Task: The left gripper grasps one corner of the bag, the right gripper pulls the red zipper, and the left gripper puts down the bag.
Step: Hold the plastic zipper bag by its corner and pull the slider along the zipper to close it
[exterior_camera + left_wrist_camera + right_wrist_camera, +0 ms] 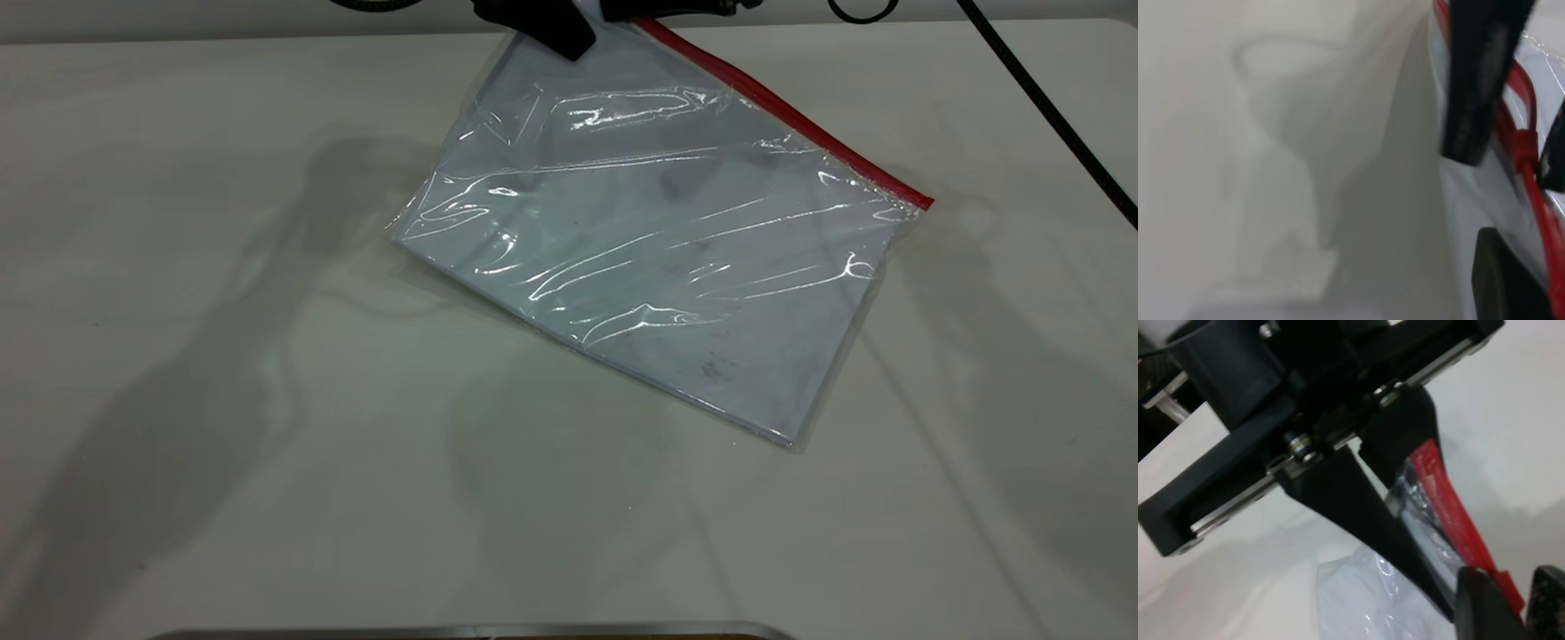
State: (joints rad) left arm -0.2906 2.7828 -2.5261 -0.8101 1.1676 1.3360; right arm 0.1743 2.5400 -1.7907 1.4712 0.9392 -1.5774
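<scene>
Left hand (1401,477) clamps the bag's (658,240) far corner, lifting it off the worktop (222,400) to tension the red zipper (782,111). Right hand (1511,150) straddles the slider; grip unclear.

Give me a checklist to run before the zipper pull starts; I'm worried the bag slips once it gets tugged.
1. Left hand clamped on the bag at its corner: ok.
2. Held corner raised, the bag's far end resting on the table: ok.
3. Right hand positioned at the slider: ok.
4. Slider firmly gripped: cannot tell.
5. Red zipper free of obstructions along its length: ok.
6. How far the zipper is already open: cannot tell.
</scene>
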